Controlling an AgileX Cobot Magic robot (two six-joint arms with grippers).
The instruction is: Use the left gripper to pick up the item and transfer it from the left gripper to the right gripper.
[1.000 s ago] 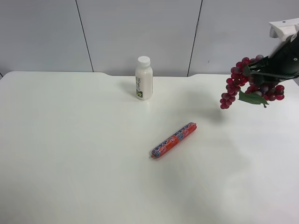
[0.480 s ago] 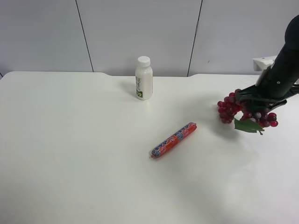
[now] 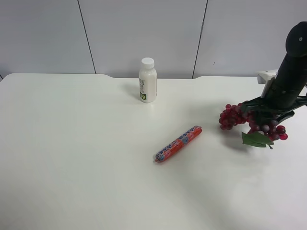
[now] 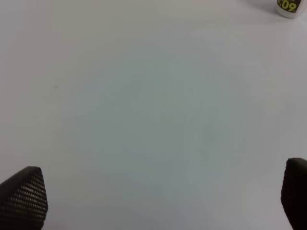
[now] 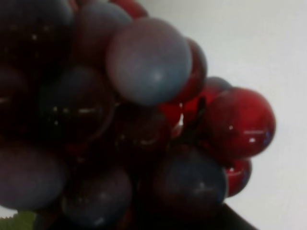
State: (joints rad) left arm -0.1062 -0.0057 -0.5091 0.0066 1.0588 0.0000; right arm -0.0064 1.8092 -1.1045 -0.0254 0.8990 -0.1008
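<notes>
Right wrist view is filled by blurred grapes (image 5: 144,129); right gripper's fingers hidden behind them there, and hard to resolve in the exterior high view. Left gripper (image 4: 158,201): only two fingertips (image 4: 24,199) show, cut by the edge. Bottle (image 4: 291,6) clipped to a label sliver, print '09' readable.

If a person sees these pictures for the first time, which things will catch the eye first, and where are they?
First the eye goes to the bunch of dark red grapes with its green leaf, held low over the white table by the right gripper at the exterior high view's right; in the right wrist view the grapes fill the picture. Next come the red-blue sausage pack lying slanted near the middle and the white bottle upright behind it.
</notes>
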